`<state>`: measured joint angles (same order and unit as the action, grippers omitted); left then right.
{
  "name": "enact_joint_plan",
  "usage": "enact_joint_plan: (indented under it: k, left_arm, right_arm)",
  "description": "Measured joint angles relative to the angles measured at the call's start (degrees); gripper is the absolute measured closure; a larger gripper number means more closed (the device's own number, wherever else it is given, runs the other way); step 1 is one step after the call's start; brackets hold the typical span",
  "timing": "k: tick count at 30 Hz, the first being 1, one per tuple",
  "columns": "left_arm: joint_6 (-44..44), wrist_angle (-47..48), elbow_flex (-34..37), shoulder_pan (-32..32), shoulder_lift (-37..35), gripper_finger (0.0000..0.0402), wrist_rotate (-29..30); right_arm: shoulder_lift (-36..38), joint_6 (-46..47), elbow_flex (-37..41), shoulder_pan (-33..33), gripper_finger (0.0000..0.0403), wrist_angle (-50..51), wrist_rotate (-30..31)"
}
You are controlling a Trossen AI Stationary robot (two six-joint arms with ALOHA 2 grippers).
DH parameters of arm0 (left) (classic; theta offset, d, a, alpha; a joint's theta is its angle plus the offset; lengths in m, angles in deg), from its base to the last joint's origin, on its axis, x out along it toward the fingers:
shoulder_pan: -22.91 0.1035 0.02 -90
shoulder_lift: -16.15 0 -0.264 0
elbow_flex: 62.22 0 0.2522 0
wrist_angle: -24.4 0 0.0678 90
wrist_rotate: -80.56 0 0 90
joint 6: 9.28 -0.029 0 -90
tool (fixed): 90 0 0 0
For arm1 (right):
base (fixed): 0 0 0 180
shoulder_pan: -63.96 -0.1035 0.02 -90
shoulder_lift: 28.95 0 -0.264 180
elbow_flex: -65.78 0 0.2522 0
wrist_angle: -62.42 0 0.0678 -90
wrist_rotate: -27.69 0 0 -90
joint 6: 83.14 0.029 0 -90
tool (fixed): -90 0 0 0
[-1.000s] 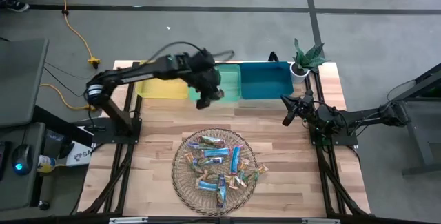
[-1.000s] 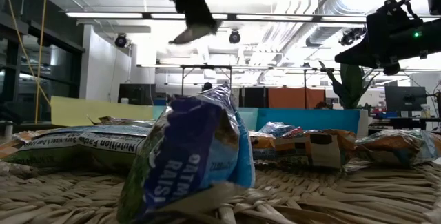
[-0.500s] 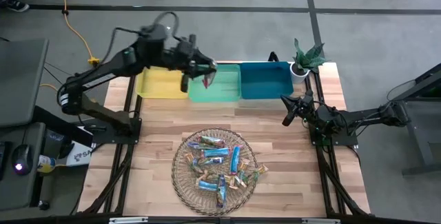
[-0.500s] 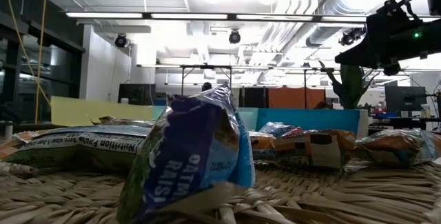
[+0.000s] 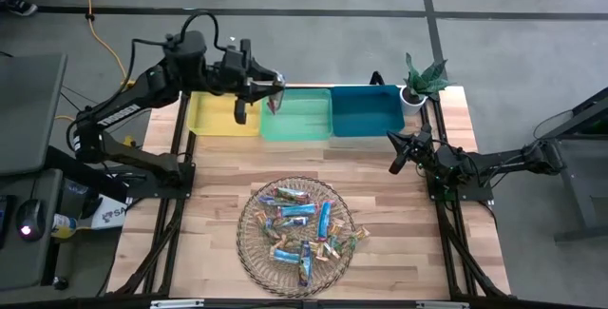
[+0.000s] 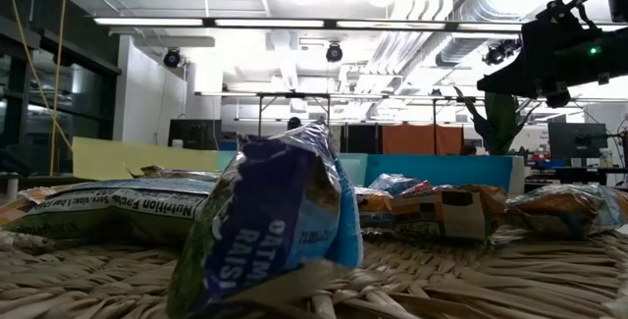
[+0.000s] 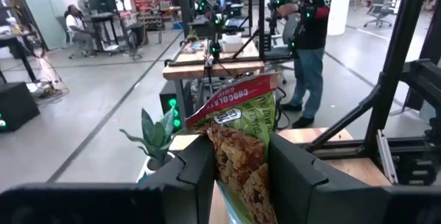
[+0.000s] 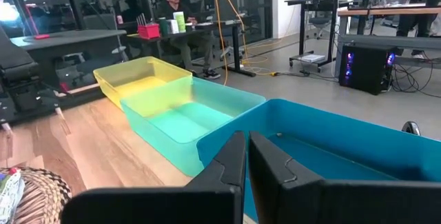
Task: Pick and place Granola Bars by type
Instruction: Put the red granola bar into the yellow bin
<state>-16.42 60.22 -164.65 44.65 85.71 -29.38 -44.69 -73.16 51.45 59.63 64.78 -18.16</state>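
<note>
My left gripper [image 5: 275, 86] is raised high over the border between the yellow bin [image 5: 220, 117] and the green bin [image 5: 302, 121], pointing level, shut on a green granola bar with a red top [image 7: 238, 124]. Several other granola bars [image 5: 296, 225] in blue, green and tan wrappers lie flat on the round wicker plate [image 5: 249, 252]; the low view shows a blue one [image 6: 275, 226] up close. My right gripper [image 5: 394, 164] waits shut near the table's right edge, in front of the teal bin [image 5: 366, 109]. The left gripper is out of the low view. My left gripper pinches the green bar's two side edges [image 7: 241, 158] between its two fingers [image 7: 196, 172]. The fingers are level and point toward the table's right. The bar's red-topped end [image 7: 231, 103] sticks out past the fingertips. The bar [image 5: 273, 103] is lifted clear, well above the bins.
The three bins stand in a row along the far edge: yellow, green, teal. A small potted plant [image 5: 423, 79] stands at the far right corner. Bare wood lies between the bins and the plate. People and other workbenches show in the room beyond.
My left gripper has risen and drawn back toward the table's far left, from low over the green bin's near edge to high above the yellow-green border. It has tipped from pointing down to level and left the low view. The bar has gone up with it.
</note>
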Motion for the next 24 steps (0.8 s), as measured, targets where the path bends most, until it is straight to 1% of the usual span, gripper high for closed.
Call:
enact_joint_plan:
  k: [2,4,7,11,17,20,21,22,24]
  left_arm:
    - [-0.1,0.5,0.0,0.0,-0.1,0.0296,0.5]
    - [-0.3,1.8,0.0,0.0,-0.4,0.0296,2.5]
    - [-1.5,4.6,0.0,0.0,-1.6,0.0296,10.0]
    - [-1.6,7.1,0.0,0.0,-4.6,0.0296,25.2]
    - [1.2,9.1,0.8,0.1,-8.7,0.0296,55.4]
    - [2.0,10.5,2.1,0.3,-9.6,0.0296,67.6]
    - [3.0,11.5,2.5,1.0,-9.6,0.0296,70.9]
    - [4.5,12.9,2.8,2.1,-9.7,0.0296,72.8]
    - [8.9,16.5,3.2,4.9,-9.8,0.0296,73.6]
  right_arm:
    - [0.0,0.0,0.0,0.0,0.0402,0.0,0.0]
    - [0.0,0.0,0.0,0.0,0.0402,0.0,0.0]
    - [0.0,0.0,0.0,0.0,0.0402,0.0,0.0]
    - [0.0,0.0,0.0,0.0,0.0402,0.0,0.0]
    - [0.0,0.0,0.0,0.0,0.0402,0.0,0.0]
    - [0.0,0.0,0.0,0.0,0.0402,0.0,0.0]
    - [0.0,0.0,0.0,0.0,0.0402,0.0,0.0]
    - [0.0,0.0,0.0,0.0,0.0402,0.0,0.0]
    - [0.0,0.0,0.0,0.0,0.0402,0.0,0.0]
